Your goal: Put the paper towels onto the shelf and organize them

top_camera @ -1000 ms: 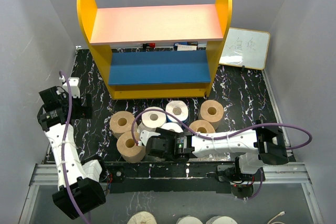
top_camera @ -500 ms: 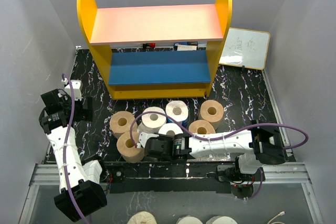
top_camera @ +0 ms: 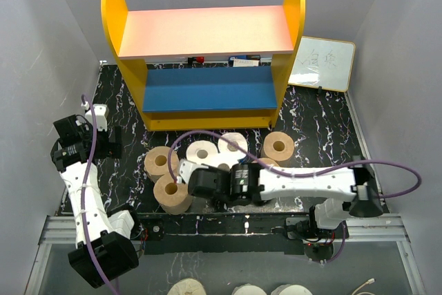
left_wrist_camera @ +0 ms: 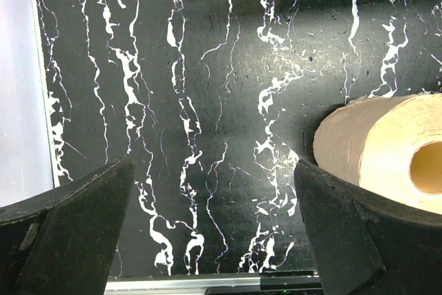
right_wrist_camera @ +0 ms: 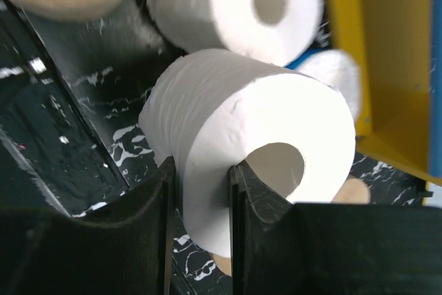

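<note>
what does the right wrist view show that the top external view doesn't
Only the right wrist view: the right gripper shut on a white roll, one finger inside its core, the other outside its wall. Only the top external view: the whole shelf with both boards bare of rolls, the whiteboard and the left gripper. Both: another white roll beyond the gripped one, a tan roll nearby, and a yellow part of the shelf.

Pale grey walls (top_camera: pixel 34 46) close in a black bench (top_camera: pixel 324 122) veined with white. A scribbled whiteboard (top_camera: pixel 322 64) leans at the back right. A metal rail (top_camera: pixel 397 224) edges the near side. Light seems even, perhaps overhead.
</note>
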{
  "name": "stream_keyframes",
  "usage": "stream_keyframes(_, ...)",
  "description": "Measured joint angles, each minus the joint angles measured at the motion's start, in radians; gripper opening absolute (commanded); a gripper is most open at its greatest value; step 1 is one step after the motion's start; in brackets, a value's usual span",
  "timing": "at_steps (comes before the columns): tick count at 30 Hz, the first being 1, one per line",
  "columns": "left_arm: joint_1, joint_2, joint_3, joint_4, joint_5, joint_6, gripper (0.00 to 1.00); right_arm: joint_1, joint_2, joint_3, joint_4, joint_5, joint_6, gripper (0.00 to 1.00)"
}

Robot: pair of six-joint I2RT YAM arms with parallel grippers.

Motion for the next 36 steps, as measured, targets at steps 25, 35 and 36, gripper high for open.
stream_keyframes(25, 0.0, 0.12, 0.168, -0.037, 0.14, -0.054, 0.99, -0.663, -0.077, 0.245, 0.135, -0.095, -0.54, 0.0)
stream_keyframes(35, 0.0, 0.21, 0.259, -0.065, 0.197, -0.059, 0.99, -0.857, 0.044, 0.251, 0.273, -0.228, -0.634, 0.0)
stream_keyframes(36, 0.0, 0.21, 0.259, -0.066, 0.197, -0.056, 0.99, -0.861, 0.049, 0.251, 0.276, -0.24, -0.639, 0.0)
